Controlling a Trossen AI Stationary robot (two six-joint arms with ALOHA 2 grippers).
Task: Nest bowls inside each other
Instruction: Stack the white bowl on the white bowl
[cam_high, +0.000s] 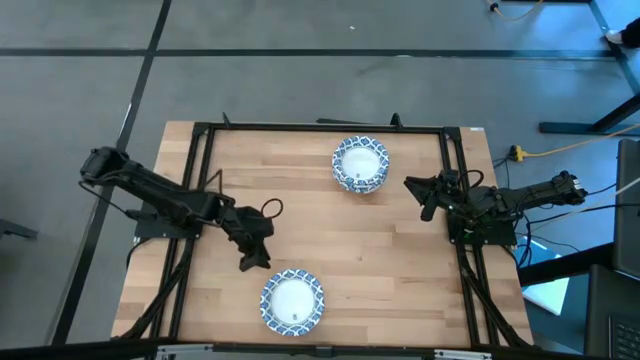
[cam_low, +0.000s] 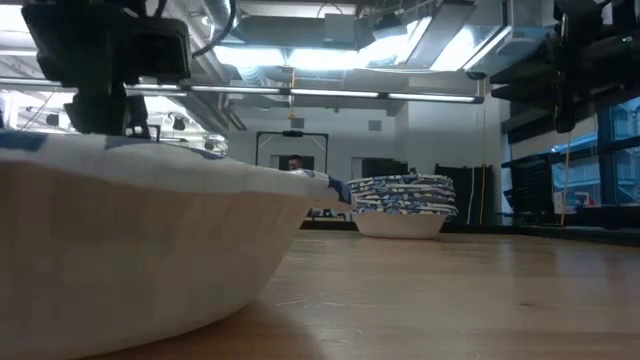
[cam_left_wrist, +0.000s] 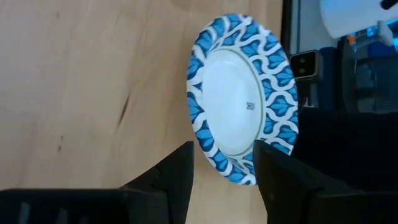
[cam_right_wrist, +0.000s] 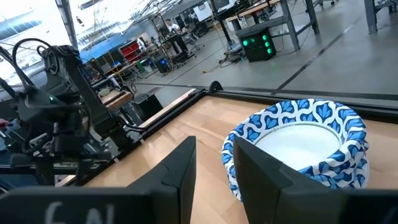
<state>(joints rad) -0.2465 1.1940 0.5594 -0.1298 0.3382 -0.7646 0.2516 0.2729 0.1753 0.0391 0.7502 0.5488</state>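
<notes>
A single blue-and-white patterned bowl (cam_high: 292, 302) (cam_left_wrist: 239, 115) (cam_low: 130, 240) rests on its base near the table's front edge. A nested stack of the same bowls (cam_high: 360, 165) (cam_right_wrist: 301, 140) (cam_low: 402, 205) stands at the far middle. My left gripper (cam_high: 252, 264) (cam_left_wrist: 224, 183) hangs open, slanting down, just to the far left of the single bowl. In the left wrist view the bowl's rim shows past the gap between the fingers. My right gripper (cam_high: 427, 208) (cam_right_wrist: 214, 174) waits at the right, level, open by a narrow gap, pointing toward the stack.
A black metal frame (cam_high: 320, 127) runs along the table's far, left and right edges. Bare wood (cam_high: 330, 235) lies between the single bowl and the stack. Cables trail from both arm bases.
</notes>
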